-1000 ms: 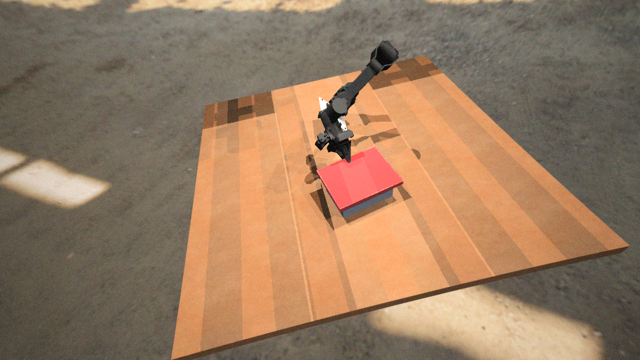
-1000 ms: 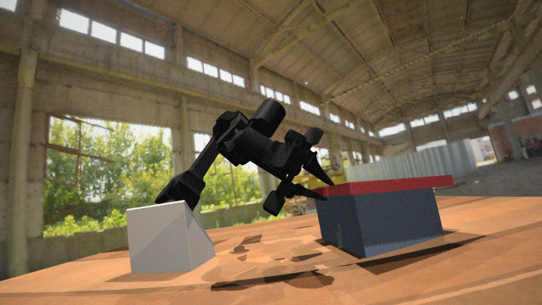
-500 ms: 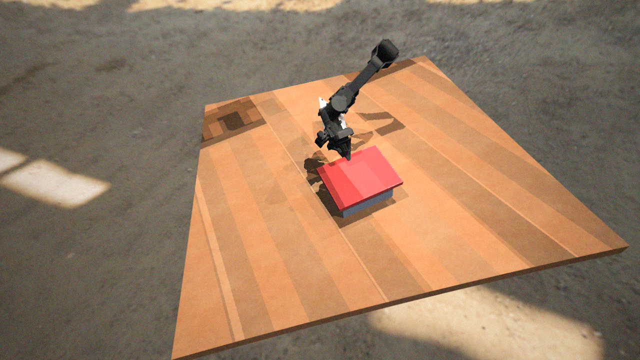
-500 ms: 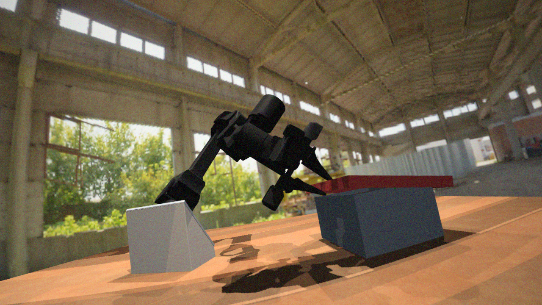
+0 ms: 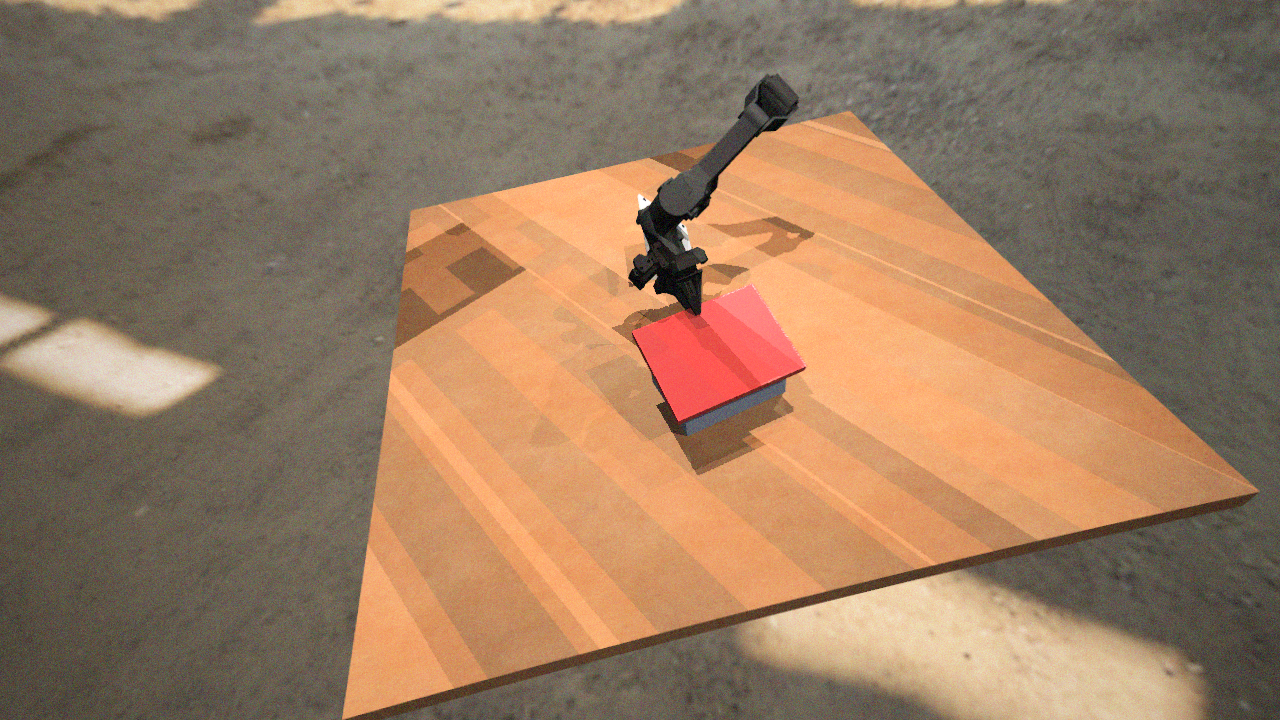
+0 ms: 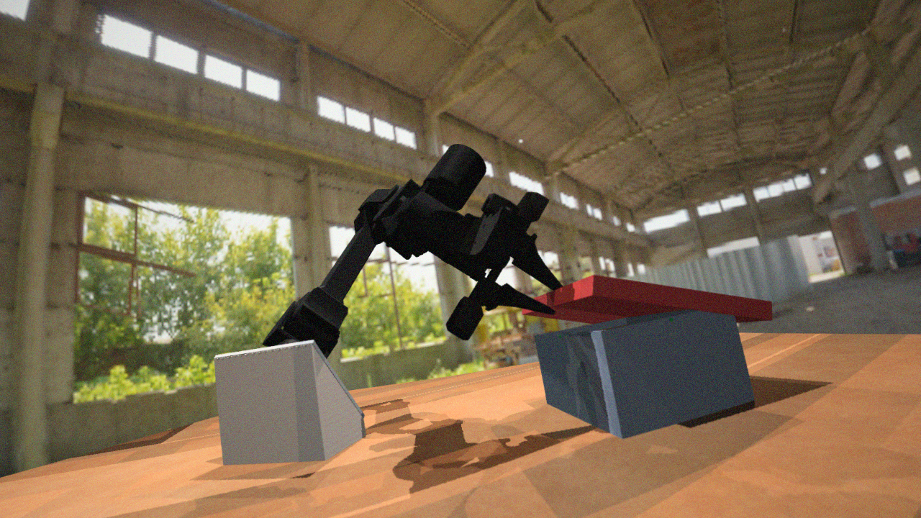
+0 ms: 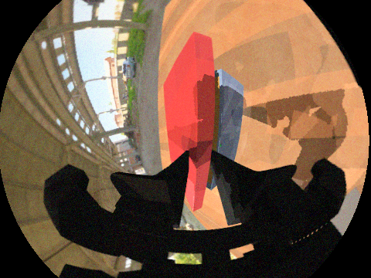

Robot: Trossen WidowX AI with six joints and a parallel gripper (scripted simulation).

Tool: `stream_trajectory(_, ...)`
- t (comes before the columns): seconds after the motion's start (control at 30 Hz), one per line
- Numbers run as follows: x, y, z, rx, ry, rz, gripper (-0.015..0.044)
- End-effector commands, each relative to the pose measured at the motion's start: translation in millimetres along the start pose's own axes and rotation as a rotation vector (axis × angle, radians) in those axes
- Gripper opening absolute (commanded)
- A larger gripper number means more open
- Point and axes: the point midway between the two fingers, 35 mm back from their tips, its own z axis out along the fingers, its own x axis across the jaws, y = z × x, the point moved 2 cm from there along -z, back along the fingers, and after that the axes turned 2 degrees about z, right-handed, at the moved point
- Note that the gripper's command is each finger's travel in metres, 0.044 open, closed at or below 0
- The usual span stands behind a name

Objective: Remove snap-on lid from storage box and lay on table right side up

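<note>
The red lid [image 5: 716, 358] [image 6: 650, 299] [image 7: 183, 108] is tilted over the blue-grey storage box [image 5: 738, 404] [image 6: 675, 367] [image 7: 230, 116]. Its edge nearest the arm is raised clear of the box rim, with a narrow gap showing in the wrist view. Its far side sits low at the box's far rim; whether it touches there is hard to tell. My gripper [image 5: 696, 311] [image 6: 557, 300] [image 7: 199, 154] is shut on the raised near edge, one finger above the lid and one below. The box stands upright on the table. The box's inside is hidden.
The wooden table [image 5: 537, 537] [image 6: 160, 483] carries the box and, on the arm's side, a pale grey wedge-shaped base block [image 6: 270, 406]. The arm reaches over from that side. The table's front edge lies beyond the box in the top view.
</note>
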Motion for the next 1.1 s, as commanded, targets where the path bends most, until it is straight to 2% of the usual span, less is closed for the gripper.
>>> stream_trajectory(0.0, 8, 0, -3, 0.001, 0.007, -0.011, 0.0000)
stream_trajectory(1.07, 55, -2, -12, 0.001, 0.007, -0.012, 0.0000)
